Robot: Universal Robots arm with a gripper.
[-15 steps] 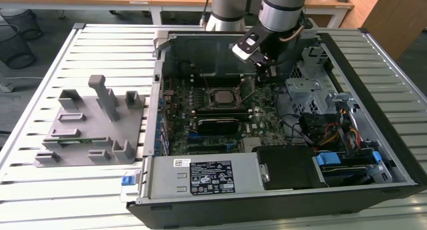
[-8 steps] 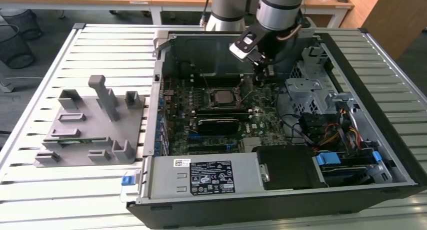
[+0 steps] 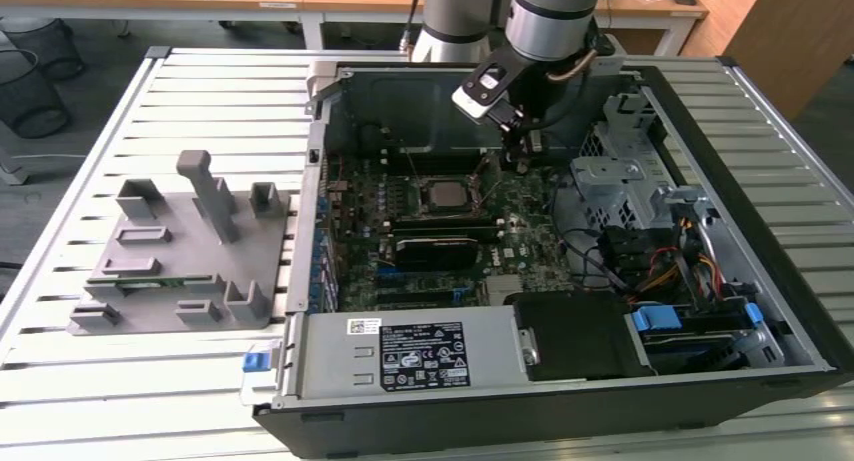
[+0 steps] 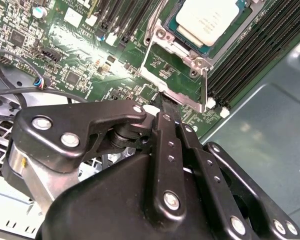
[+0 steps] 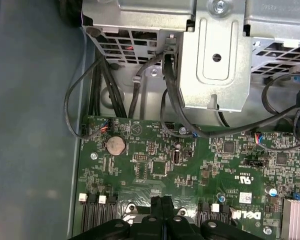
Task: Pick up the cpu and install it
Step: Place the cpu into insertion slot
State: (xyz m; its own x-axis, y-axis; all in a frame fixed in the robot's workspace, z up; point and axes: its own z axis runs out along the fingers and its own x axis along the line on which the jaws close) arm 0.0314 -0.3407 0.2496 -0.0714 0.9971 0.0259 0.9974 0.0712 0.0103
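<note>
The cpu (image 3: 445, 193) lies flat in the socket on the green motherboard (image 3: 358, 196) inside the open computer case. Its silver top also shows in the second wrist view (image 4: 207, 20), framed by the metal socket bracket (image 4: 155, 36) and its thin lever (image 4: 206, 85). My gripper (image 3: 515, 159) hangs just beside the socket, toward the exterior view's right. Its two black fingers are pressed together, with nothing seen between them (image 5: 162, 204). In the second wrist view the gripper (image 4: 165, 100) has its tips down at the bracket's edge, close to the board.
A grey plastic fixture (image 3: 180, 251) holding a green memory stick (image 3: 147, 279) sits on the slatted table at the exterior view's left. A metal drive cage (image 5: 215, 65) and black cables (image 5: 170, 100) crowd the board's right side. A power supply (image 3: 400, 356) fills the case front.
</note>
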